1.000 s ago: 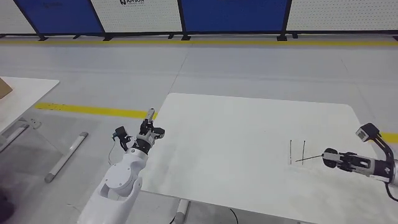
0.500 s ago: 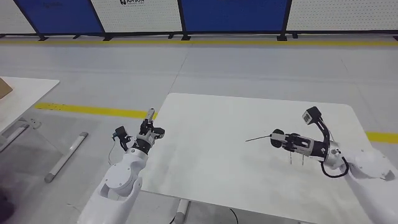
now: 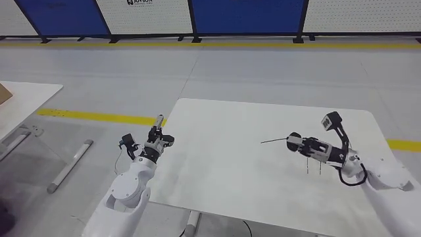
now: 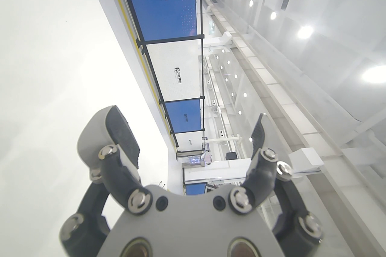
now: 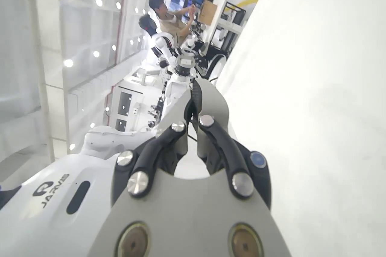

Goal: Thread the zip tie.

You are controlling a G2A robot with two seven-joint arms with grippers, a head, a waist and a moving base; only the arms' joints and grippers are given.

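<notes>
A thin black zip tie (image 3: 273, 141) sticks out sideways from my right gripper (image 3: 290, 141), which is shut on one end of it above the right half of the white table (image 3: 223, 164). In the right wrist view the right gripper (image 5: 193, 96) has its fingers pressed together with a dark sliver between them. Two more zip ties (image 3: 308, 165) stand upright on the table, partly hidden by that arm. My left gripper (image 3: 158, 127) is held level at the table's left edge; in the left wrist view the left gripper (image 4: 188, 131) is open with nothing in it.
The table's left half and middle are bare white surface. Blue and white partition panels (image 3: 247, 3) stand across the floor beyond the table. Another white table corner (image 3: 20, 102) shows at the far left.
My right gripper has carried the zip tie from the table's right edge, near the two standing ties, leftward and up over the table. The left arm has not moved.
</notes>
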